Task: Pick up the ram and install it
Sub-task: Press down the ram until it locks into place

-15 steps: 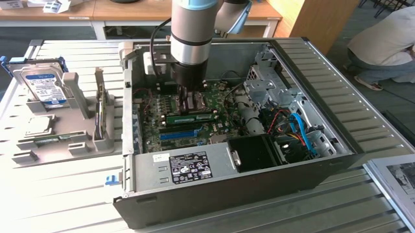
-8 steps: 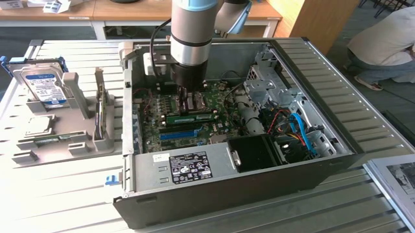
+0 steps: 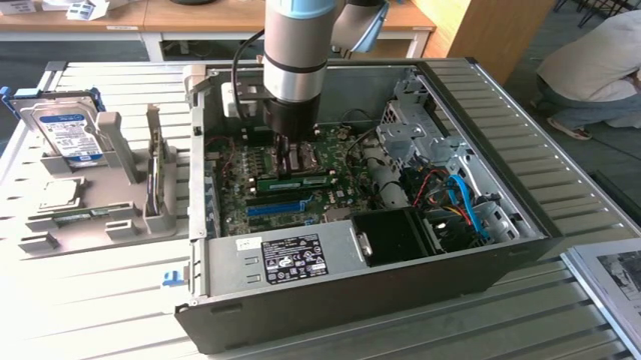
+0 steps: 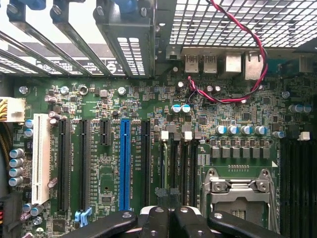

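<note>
No text can be read with certainty. The black label (image 3: 291, 257) on the power supply (image 3: 285, 259), at 6 o'clock in the computer case (image 3: 350, 300), carries white print too small to read. The hard drive (image 3: 68, 135) at 9 o'clock has a blue-and-white label, also unreadable.

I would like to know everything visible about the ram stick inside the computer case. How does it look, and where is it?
The ram is a long, narrow green circuit-board stick with a pale label along its side. It stands on its long edge on the motherboard, inside the open computer case, running across the exterior view, just above the blue slot. The shut gripper is directly over it, at its top edge; actual contact cannot be confirmed.
</note>
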Motion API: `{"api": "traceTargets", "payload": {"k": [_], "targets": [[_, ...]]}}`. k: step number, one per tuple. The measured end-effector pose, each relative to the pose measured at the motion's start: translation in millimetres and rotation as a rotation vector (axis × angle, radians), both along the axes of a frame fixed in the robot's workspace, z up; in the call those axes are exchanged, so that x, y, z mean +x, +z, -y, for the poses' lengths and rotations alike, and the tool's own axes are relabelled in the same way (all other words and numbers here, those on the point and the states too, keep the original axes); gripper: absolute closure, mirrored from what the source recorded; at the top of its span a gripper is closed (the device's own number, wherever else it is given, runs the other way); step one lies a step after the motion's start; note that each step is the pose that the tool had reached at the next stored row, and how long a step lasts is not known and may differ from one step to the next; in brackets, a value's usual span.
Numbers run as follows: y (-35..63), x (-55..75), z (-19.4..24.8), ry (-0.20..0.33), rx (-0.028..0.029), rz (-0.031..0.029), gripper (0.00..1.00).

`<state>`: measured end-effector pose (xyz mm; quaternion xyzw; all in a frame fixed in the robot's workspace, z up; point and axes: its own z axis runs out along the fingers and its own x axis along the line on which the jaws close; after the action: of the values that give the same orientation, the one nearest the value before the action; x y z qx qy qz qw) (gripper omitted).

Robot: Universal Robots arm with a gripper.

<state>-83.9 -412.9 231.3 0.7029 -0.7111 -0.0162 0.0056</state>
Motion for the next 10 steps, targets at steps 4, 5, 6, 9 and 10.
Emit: {"api": "traceTargets", "payload": {"k": [4,5,6,9,10], "targets": [[-1.7,0.0,0.0,0.000,0.0000,0.0000,0.90],[-2.1,0.0,0.0,0.000,-0.0001,0.0000,0.90],[-2.4,0.0,0.0,0.000,-0.0001,-0.0001,0.90],[-2.6,0.0,0.0,0.000,-0.0002,-0.0001,0.90],[-2.6,0.0,0.0,0.000,-0.0002,-0.0001,0.90]]}}
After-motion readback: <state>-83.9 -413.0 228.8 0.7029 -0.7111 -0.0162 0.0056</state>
